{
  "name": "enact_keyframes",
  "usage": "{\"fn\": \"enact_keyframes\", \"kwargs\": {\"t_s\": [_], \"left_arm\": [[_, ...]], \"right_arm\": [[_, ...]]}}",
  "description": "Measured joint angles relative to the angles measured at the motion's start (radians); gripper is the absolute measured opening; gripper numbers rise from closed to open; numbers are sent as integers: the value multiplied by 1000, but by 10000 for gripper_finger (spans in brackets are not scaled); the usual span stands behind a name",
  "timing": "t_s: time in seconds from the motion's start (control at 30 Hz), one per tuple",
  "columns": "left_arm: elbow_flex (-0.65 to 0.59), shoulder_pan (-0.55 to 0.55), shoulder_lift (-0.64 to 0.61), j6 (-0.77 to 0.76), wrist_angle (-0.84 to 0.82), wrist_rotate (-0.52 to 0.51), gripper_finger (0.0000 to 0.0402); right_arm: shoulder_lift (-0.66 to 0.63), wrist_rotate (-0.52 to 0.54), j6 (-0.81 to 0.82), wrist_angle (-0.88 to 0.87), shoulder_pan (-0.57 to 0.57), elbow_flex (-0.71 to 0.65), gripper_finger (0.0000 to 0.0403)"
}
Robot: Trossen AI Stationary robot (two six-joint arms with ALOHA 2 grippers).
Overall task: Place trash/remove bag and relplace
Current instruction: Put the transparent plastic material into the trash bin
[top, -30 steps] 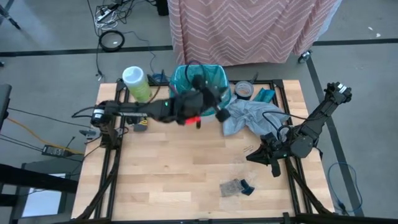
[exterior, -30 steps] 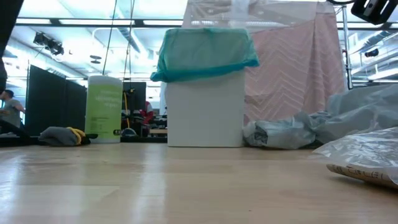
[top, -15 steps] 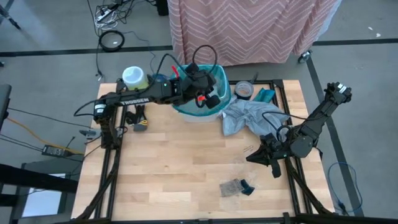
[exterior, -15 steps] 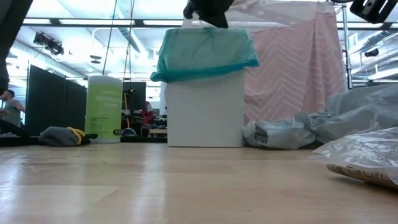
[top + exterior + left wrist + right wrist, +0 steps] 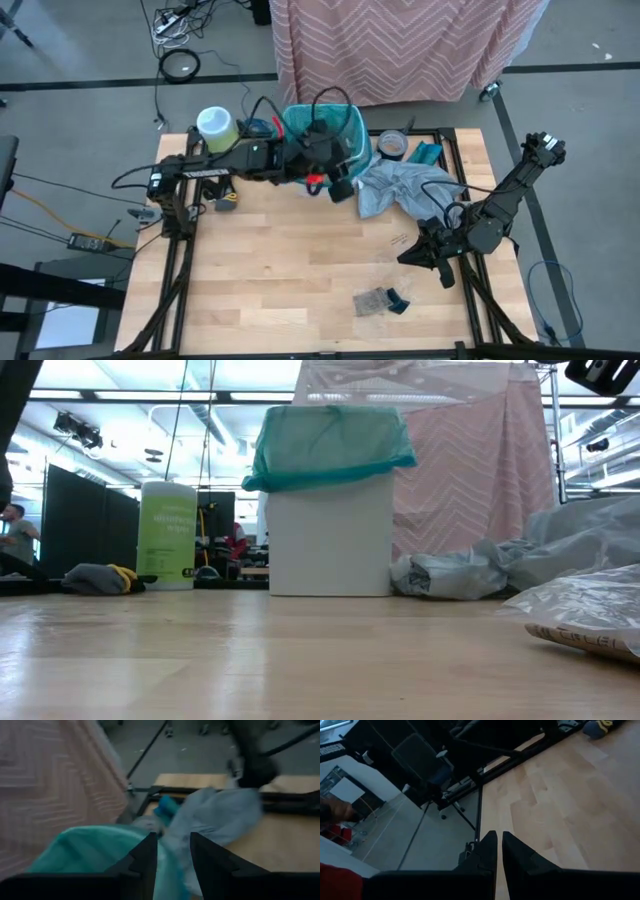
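High view puts your left end effector (image 5: 340, 185) just at the near rim of the white bin (image 5: 330, 540), over the bench (image 5: 290, 270). The left wrist view shows its fingers (image 5: 145, 862) parted with a gap between them and nothing gripped. The teal bag (image 5: 345, 125) lines that bin, its edge folded over the rim, and lies right beside and slightly beyond the end effector. The trash (image 5: 380, 300), a clear packet with dark blue scraps, sits well apart on the near side of the bench. Your right end effector (image 5: 425, 255) waits at the bench's right side, near the grey plastic bag (image 5: 405, 185), its fingers (image 5: 487, 847) clenched nearly together on nothing.
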Motion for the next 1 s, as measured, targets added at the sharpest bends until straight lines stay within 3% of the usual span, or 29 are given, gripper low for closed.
{"fn": "enact_keyframes", "kwargs": {"t_s": [0.13,0.27,0.47,0.57,0.83,1.0], "left_arm": [[-58,-100,-1,-87,-19,2,123],[-244,-180,1,-197,111,-26,121],[-569,-241,23,-224,620,-24,121],[-665,-254,79,-214,825,25,121],[-688,-267,277,-186,1164,119,121],[-648,-265,365,-186,1202,162,120]], "right_arm": [[0,-2,-1,-1,0,0,20],[0,-5,-1,-4,0,0,20],[0,-5,-8,-4,0,0,20],[0,-5,-8,-6,0,0,20],[0,-6,2,-6,0,0,20],[0,-5,2,-5,0,0,20]]}}
